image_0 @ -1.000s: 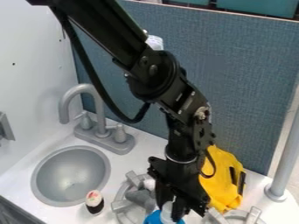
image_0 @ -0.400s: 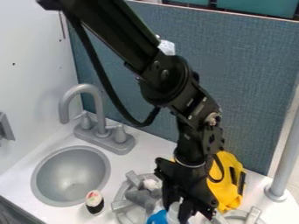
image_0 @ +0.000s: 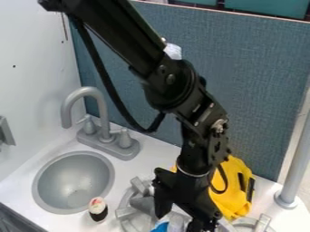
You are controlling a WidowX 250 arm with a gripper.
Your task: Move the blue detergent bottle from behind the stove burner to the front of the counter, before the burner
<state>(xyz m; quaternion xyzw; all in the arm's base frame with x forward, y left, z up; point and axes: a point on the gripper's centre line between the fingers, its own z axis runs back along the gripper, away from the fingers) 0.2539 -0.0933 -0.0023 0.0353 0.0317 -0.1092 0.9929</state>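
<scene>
The pincer (image_0: 178,218) is low at the bottom centre of the frame, at a blue and whitish thing (image_0: 160,226); whether it is open or closed on this, I cannot tell. A grey burner grate (image_0: 124,212) is just left, with a yellow thing (image_0: 231,199) to the right.
</scene>
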